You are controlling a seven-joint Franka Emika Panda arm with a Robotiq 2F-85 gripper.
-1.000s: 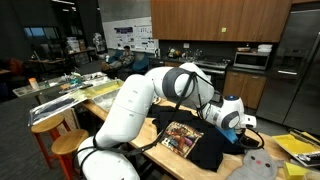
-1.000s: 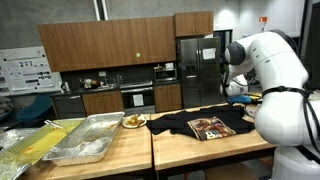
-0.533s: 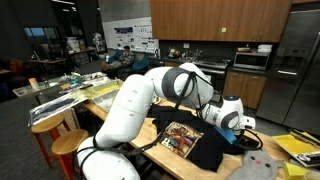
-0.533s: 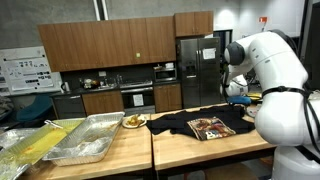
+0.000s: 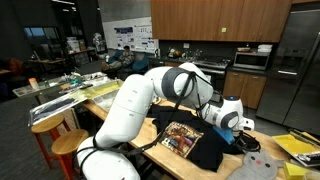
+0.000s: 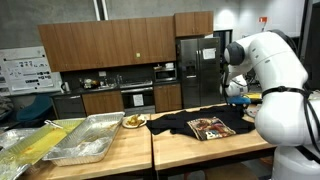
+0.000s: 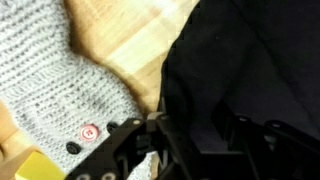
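My arm (image 6: 278, 75): white, bulky, fills right side, bent down over far end of wooden worktop (image 6: 200, 152). My claw (image 6: 238, 96): low, by right edge of black T-shirt (image 6: 172, 125); too small to tell how jaws stand, or whether touching cloth. T-shirt spread flat, colourful print (image 6: 210, 127) face up. Left of it: metal tray (image 6: 90, 138), second tray (image 6: 20, 150) beside with yellow material inside. Behind: wooden cabinets (image 6: 110, 45), steel fridge (image 6: 197, 70), oven (image 6: 135, 98).
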